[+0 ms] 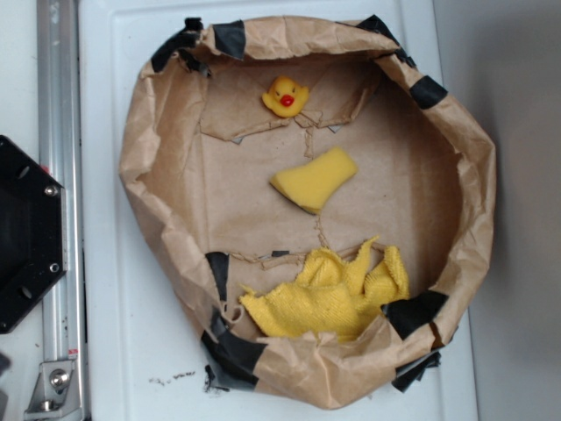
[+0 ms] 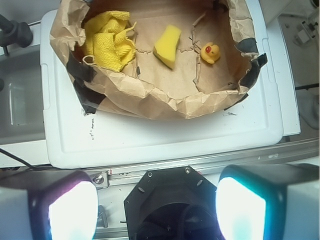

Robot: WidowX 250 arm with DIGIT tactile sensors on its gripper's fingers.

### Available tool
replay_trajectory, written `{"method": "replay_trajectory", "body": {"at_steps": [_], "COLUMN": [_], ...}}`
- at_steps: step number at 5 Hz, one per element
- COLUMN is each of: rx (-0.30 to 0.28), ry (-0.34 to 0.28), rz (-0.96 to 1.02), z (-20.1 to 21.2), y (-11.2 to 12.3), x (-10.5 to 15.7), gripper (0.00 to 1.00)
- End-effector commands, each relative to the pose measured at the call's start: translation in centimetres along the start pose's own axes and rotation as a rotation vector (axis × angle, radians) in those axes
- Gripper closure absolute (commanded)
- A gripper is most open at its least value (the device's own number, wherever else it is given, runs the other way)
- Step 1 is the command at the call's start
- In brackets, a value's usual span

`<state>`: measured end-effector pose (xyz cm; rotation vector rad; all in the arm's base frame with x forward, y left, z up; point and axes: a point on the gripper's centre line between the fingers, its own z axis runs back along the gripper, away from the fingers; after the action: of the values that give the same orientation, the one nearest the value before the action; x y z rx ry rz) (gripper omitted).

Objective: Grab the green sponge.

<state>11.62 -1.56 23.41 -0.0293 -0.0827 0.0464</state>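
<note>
The gripper (image 2: pixel 157 205) hangs high above the near edge of the white lid (image 2: pixel 150 140), well short of the paper bowl (image 2: pixel 165 100), jaws spread wide and empty. The green sponge (image 2: pixel 168 46) lies mid-bowl, between the yellow cloth (image 2: pixel 107 45) at left and the rubber duck (image 2: pixel 210 52) at right.

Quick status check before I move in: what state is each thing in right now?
Sponge: lying loose mid-bag, untouched, apart from the others.
Cloth: crumpled in a heap against the bag wall.
Duck: upright, red beak showing, near the opposite wall.
Paper bag: open, rim rolled down, taped, floor torn.
Claw: open, empty, well back from the bag.
</note>
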Motion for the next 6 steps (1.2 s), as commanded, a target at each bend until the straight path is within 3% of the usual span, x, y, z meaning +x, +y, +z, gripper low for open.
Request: {"method": "replay_trajectory", "body": {"at_steps": [1, 2, 3, 4, 6], "rx": [0.000, 0.072, 0.026, -0.013, 0.038], "ry": [0.000, -0.024, -0.047, -0.096, 0.003], "rz": [0.000, 0.156, 0.267, 0.520, 0.532], "z": [0.0, -5.3, -9.1, -10.6, -17.9], "y": [0.0, 1.6, 3.3, 3.2, 2.7], "x": [0.0, 3.6, 8.4, 12.6, 16.0], "gripper": [0.00, 0.00, 0.00, 0.00, 0.00]}}
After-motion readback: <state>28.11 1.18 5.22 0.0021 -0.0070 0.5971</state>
